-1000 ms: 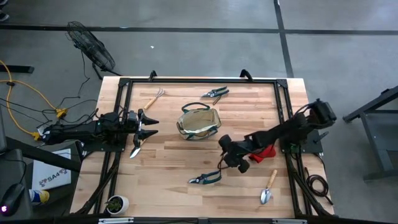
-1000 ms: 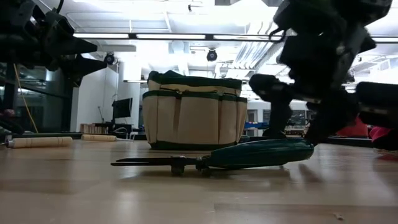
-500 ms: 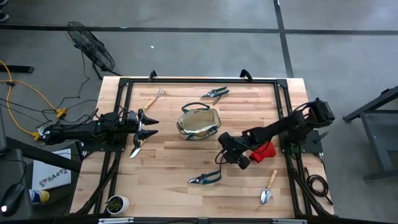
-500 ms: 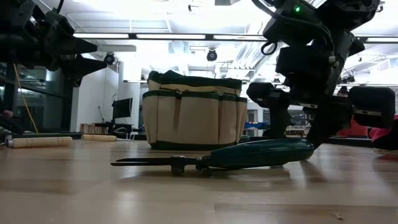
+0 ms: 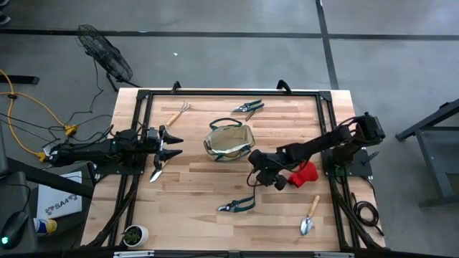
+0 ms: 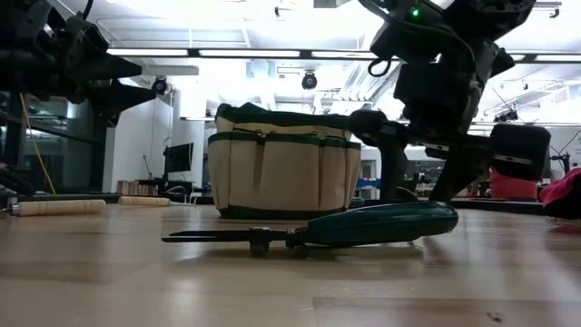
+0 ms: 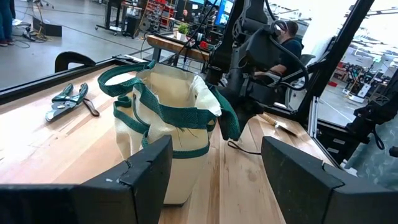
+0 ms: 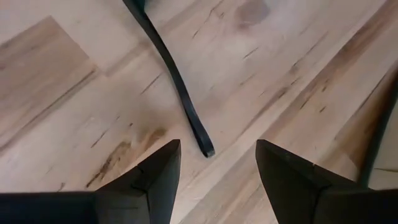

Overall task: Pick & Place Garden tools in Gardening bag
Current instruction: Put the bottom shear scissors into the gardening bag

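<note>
Lying flat on the desk (image 5: 208, 186), the green-handled pruning shears (image 5: 237, 206) sit just below and slightly toward the front edge from the right pincer (image 5: 261, 174), which hangs above the wood with its jaws released and nothing between them; the right wrist view shows bare planks and a thin dark strap end between its two fingers. The gardening bag (image 5: 229, 142) stands open just to the far-left of that pincer, close enough that a short carry would reach it. To do this step well, I judge the right pincer should come down over the thick handles, not the thin blades, with its jaws set across their width, and close only once low enough to catch both. The red glove-like item (image 5: 303, 175) lies just to the right of that pincer and a trowel (image 5: 310, 214) nearer the front edge. The left pincer (image 5: 166, 141) waits released on the bag's other side, another trowel (image 5: 157, 170) beside it.
</note>
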### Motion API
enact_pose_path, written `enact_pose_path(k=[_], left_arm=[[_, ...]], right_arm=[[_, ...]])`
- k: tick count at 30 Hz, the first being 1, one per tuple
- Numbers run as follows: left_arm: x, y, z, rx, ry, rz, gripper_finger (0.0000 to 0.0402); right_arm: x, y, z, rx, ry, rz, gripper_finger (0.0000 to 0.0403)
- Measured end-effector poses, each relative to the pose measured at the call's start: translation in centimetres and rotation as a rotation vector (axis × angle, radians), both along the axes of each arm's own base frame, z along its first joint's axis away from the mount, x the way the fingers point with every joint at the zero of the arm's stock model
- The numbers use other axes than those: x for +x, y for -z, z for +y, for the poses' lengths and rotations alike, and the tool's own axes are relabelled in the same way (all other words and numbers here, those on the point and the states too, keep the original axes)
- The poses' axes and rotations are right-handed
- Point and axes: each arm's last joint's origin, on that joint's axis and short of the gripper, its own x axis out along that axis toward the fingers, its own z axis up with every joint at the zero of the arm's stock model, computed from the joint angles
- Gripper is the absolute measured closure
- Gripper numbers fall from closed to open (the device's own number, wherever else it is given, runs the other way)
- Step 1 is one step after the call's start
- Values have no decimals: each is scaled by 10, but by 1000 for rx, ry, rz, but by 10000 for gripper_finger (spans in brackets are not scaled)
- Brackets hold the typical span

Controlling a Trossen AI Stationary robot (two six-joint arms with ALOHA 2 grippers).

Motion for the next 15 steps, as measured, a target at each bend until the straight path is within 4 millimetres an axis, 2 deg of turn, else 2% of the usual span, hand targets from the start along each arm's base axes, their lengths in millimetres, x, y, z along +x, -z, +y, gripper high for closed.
enact_pose_path(k=[9, 15], left_arm=[[0, 0, 0, 0, 0, 0, 158], [0, 0, 0, 0, 0, 0, 158]], right_arm=[[1, 0, -4, 8, -26, -3, 204], [3, 10, -3, 12, -31, 26, 231]])
